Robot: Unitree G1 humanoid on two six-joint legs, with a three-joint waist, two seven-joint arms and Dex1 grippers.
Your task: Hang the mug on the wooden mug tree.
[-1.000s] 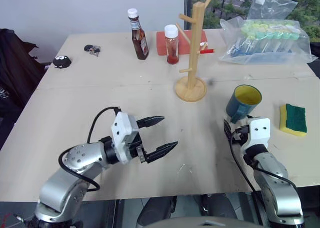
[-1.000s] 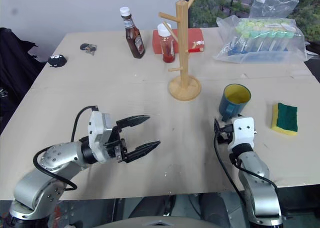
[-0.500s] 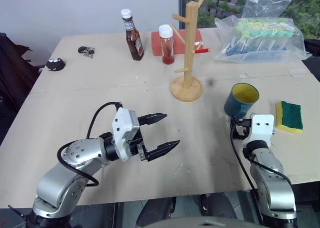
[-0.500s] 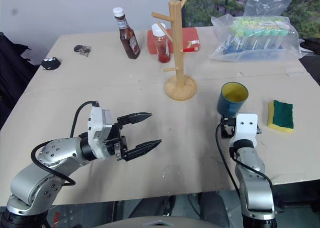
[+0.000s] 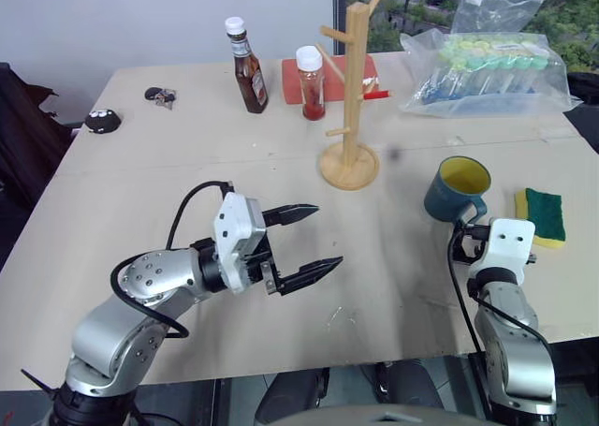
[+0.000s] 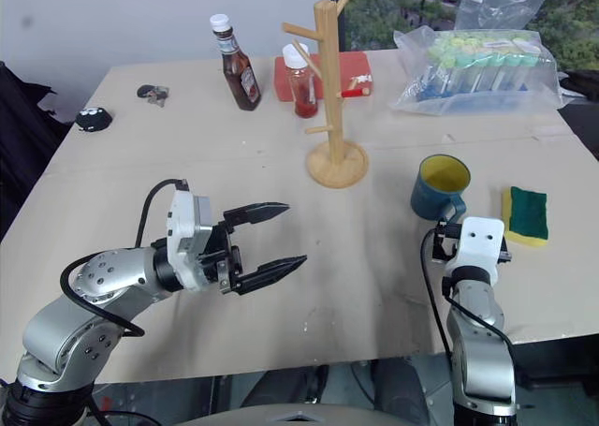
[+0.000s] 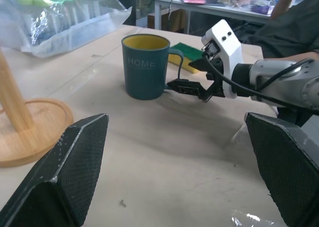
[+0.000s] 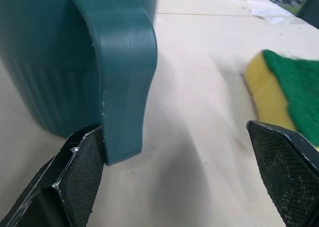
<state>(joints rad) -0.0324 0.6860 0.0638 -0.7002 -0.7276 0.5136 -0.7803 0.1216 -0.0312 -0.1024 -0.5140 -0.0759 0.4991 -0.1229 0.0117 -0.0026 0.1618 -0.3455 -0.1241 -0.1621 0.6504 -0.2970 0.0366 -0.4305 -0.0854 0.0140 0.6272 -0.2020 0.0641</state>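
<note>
The mug (image 5: pixel 456 188) stands upright on the table (image 5: pixel 140 192), near the robot's right edge, between the wooden mug tree (image 5: pixel 352 89) and a sponge (image 5: pixel 546 214). It has turned a little since a second ago: the cup stands upright in about the same spot, now with its handle swung round toward the right gripper (image 7: pixel 188 86). That gripper has shifted to the robot's right and its fingers, spread wide, now straddle the handle, one finger pad (image 8: pixel 82 164) just at the handle's base. By my reading the handle is lined up for a pinch, though nothing is lifted yet and the hanging is all still to do.

The left gripper (image 5: pixel 301 243) hovers over the bare middle of the table, its fingers apart and holding nothing.

The mug is smooth glazed ceramic, blue-grey outside, yellow within, with a thick rounded handle. The tree is pale turned wood, a straight post with slanted pegs on a round base. Behind it stand two sauce bottles (image 5: pixel 245 51); a crinkled clear plastic bag (image 5: pixel 487 63) lies well apart, and the sponge is soft yellow foam with a coarse green top
</note>
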